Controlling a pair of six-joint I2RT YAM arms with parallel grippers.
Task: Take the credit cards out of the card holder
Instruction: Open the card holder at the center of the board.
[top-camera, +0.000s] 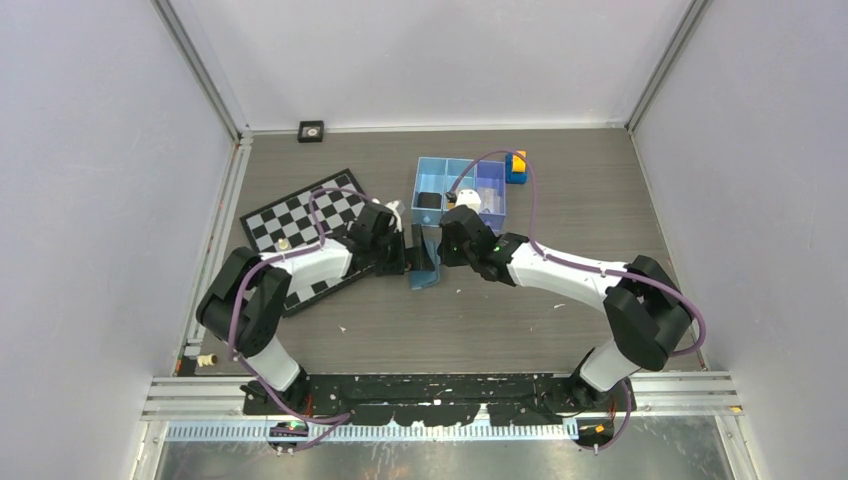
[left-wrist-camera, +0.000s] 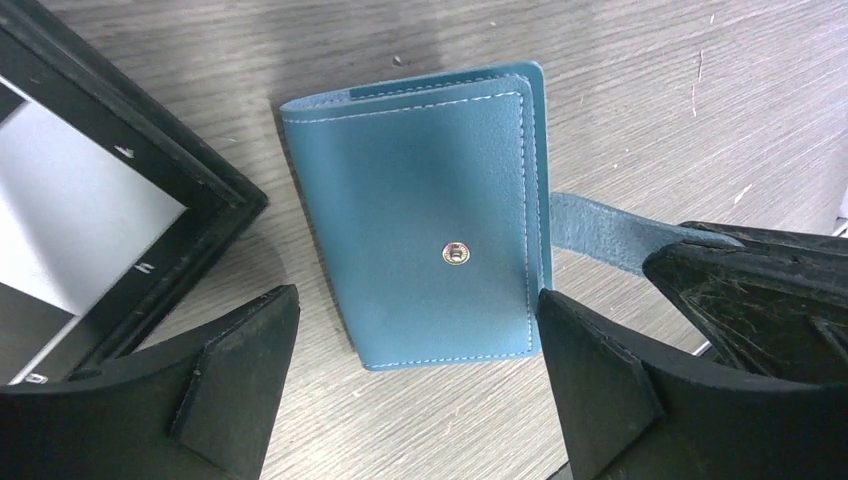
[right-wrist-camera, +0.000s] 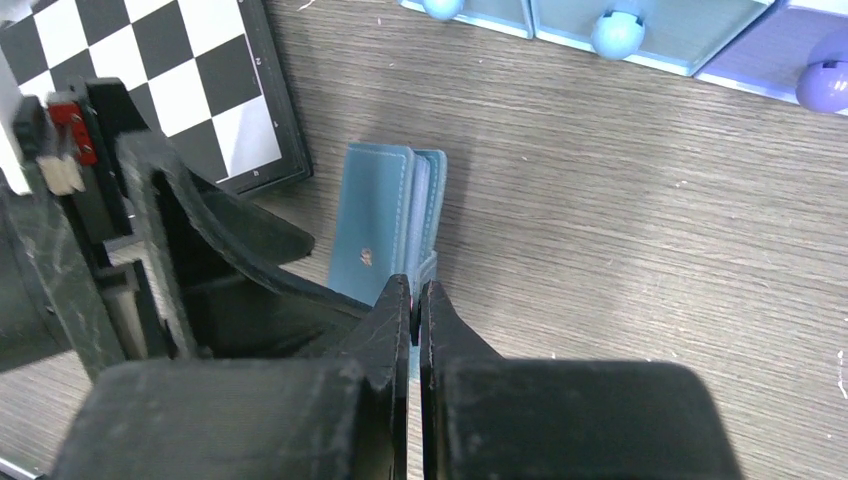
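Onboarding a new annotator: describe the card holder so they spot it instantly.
On the wooden table, look between the checkerboard and the blue tray, slightly nearer the arms. The card holder is held there by the right gripper: a flat, folded blue wallet with a round metal snap, unlike the open-topped tray.

Both arms, the left arm (top-camera: 300, 265) and the right arm (top-camera: 560, 272), have white shells on the long links and bulky black joints. A purple cable (top-camera: 233, 325) loops along each. Their black bases (top-camera: 270, 395) are bolted at the near edge of the table (top-camera: 600, 200). The left gripper (left-wrist-camera: 417, 298) and the right gripper (right-wrist-camera: 415, 295) carry matte black, scuffed, wedge-shaped fingers.
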